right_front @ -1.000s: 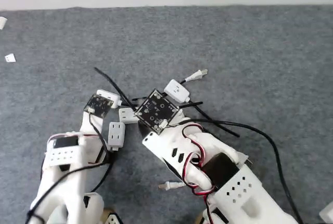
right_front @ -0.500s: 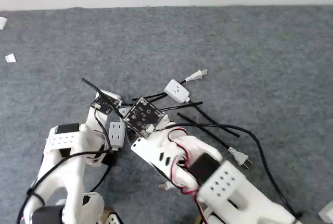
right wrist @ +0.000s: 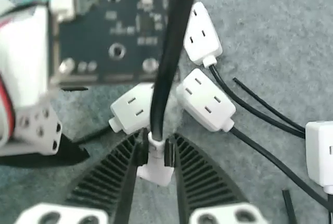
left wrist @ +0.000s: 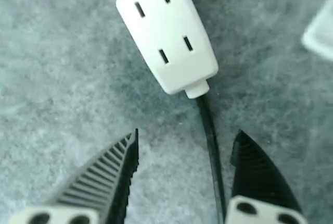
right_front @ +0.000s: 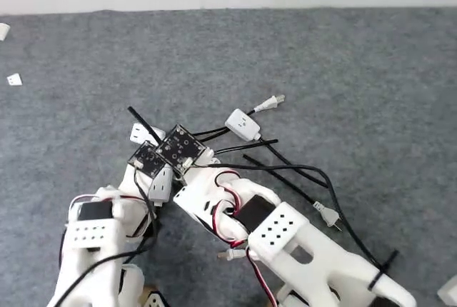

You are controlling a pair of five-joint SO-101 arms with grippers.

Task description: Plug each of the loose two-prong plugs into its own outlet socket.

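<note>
the right gripper [right wrist: 155, 141] is pinched narrow on a white plug [right wrist: 154, 170], and the plug's black cord [right wrist: 169, 52] rises straight out of the jaws. just past its tips lie three white outlets: a near socket [right wrist: 131, 110] partly behind the cord, a middle socket [right wrist: 205, 99] just beside it, and a far socket [right wrist: 202, 32] beyond that.

the left gripper [left wrist: 183, 153] stands wide and holds nothing. a double socket [left wrist: 166, 31] lies face up ahead of it, and the socket's lead [left wrist: 210, 140] runs back between the spread jaws (closer to one jaw than the other).

from above, both arms reach low over the grey mat [right_front: 357, 64]. the right arm [right_front: 285, 235] slants in from the side, so its wrist sits just beside the wrist of the left arm [right_front: 93, 228].

farther out lies a lone socket [right_front: 243, 125] with a loose plug [right_front: 269, 103] near it. a second plug [right_front: 328, 215] and a third plug [right_front: 232, 253] lie close by the right arm, one on either side.
</note>
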